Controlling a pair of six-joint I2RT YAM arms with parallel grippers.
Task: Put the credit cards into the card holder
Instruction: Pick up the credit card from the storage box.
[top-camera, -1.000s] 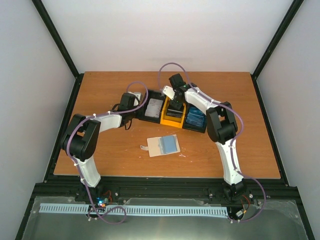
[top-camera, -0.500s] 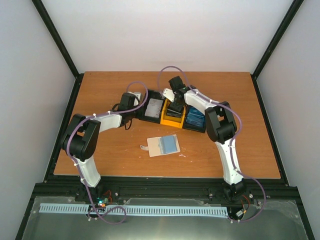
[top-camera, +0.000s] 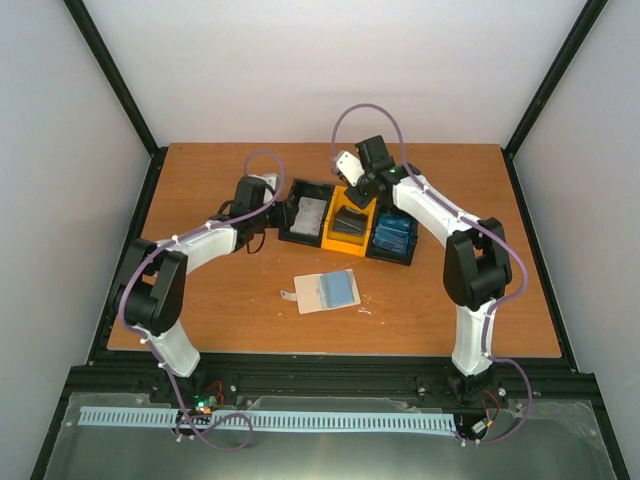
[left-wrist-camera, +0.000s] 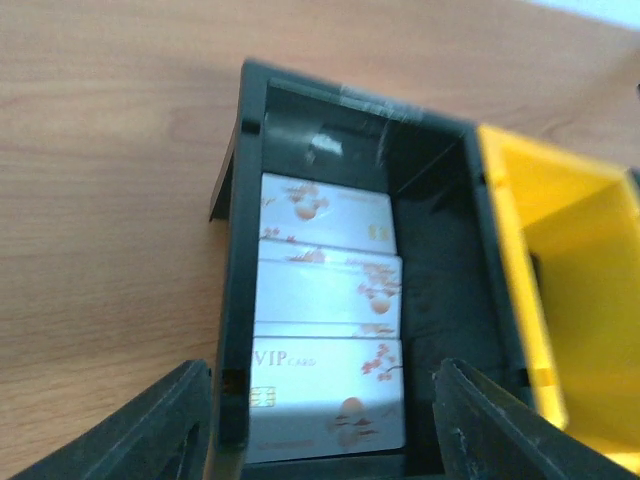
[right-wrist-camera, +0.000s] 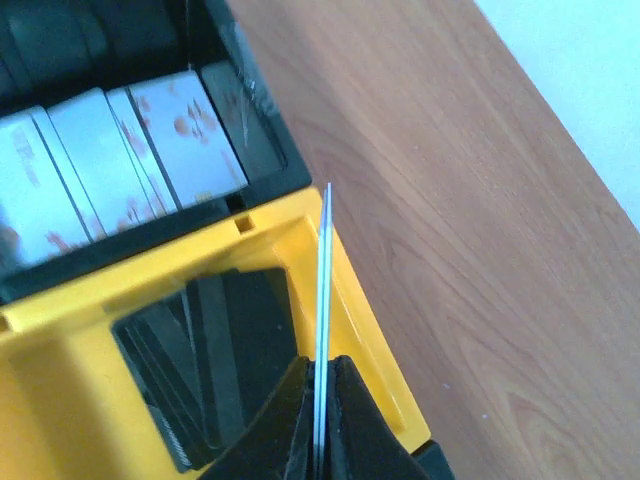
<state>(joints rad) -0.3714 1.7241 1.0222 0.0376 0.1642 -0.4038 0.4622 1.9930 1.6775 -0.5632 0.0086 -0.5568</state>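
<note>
1. Top external view showed a wooden bench (top-camera: 520, 300) with the arm bases along its near edge. Past the middle, toward the far edge, a black-and-yellow tray (top-camera: 340, 245) of three compartments lay slantwise.
2. Its left black compartment held grey-white cards (top-camera: 308, 214), the yellow middle one dark cards (top-camera: 350, 222), and the right black one blue cards (top-camera: 394, 236).
3. The left arm's wrist covered the tray's left end. The right arm's wrist hung over the far end of the yellow compartment and hid part of it.
4. The left gripper (left-wrist-camera: 325, 440) was spread wide at the tray's left end and held nothing. One finger (left-wrist-camera: 170, 425) sat outside the black compartment's outer wall and the other by the yellow divider; whether either touched a wall could not be told.
5. The right gripper (right-wrist-camera: 320, 405) was clamped tight on a single card (right-wrist-camera: 323, 290). It showed edge-on as a thin pale line sticking straight out over the yellow compartment's rim, and its face colour could not be told.
6. The card holder (top-camera: 308, 293) lay open and flat between the near edge and the tray, about midway between the left and right edges. It was cream-beige, with a blue card (top-camera: 341, 289) on its right half; whether that card sat in a pocket could not be told.
7. Left wrist view showed five grey-white cards overlapping in a row, printed with reddish blossoms, the nearest marked "VIP".
</note>
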